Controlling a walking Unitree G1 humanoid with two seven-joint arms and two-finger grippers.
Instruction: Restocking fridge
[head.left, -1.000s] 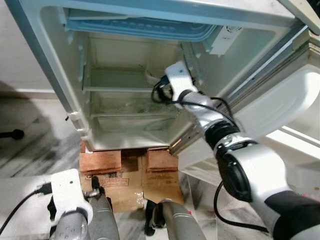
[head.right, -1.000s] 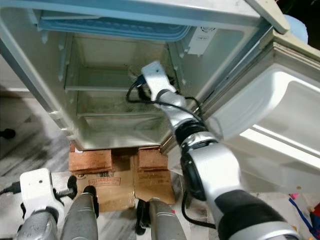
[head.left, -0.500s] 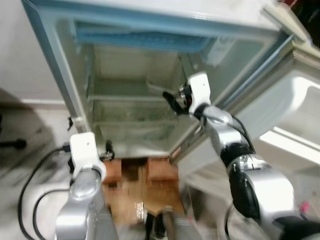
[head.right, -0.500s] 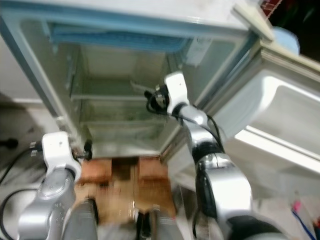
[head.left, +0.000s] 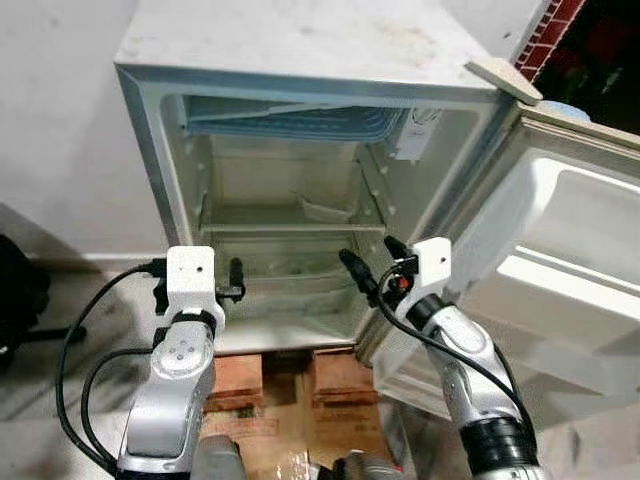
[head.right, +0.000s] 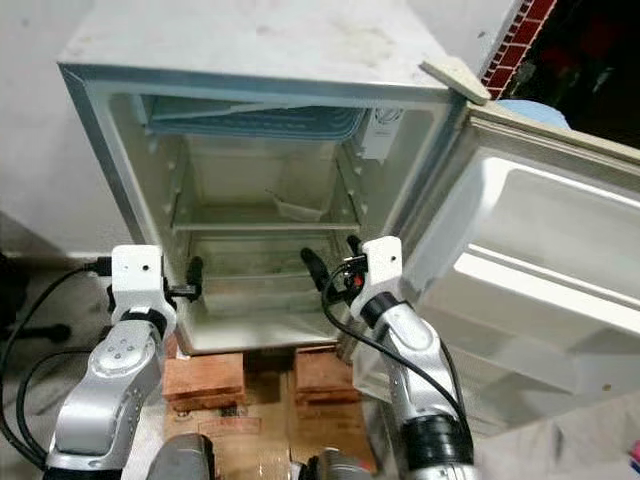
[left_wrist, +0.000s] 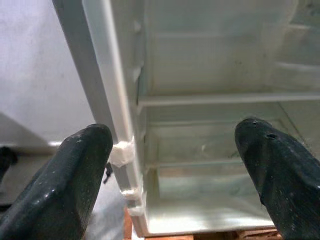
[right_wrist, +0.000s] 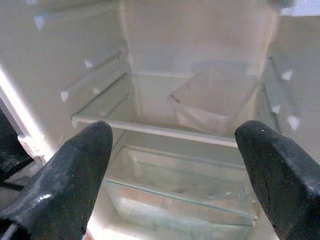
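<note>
1. Left eye view: the fridge (head.left: 300, 110) stands ahead, door (head.left: 560, 260) swung open to the right, a clear tray (head.left: 325, 208) on its shelf (head.left: 290, 228).
2. Right gripper (head.left: 372, 268), jaws spread, at the opening's right.
3. Left gripper (head.left: 236, 280), jaws spread, at the fridge's left edge.
4. Bricks (head.left: 340, 375) lie underneath.

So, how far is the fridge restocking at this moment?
Done: the fridge door stands open. In hand: nothing; the left gripper and right gripper hover open before the fridge. Left: any other stocking; one clear tub sits on the glass shelf.
</note>
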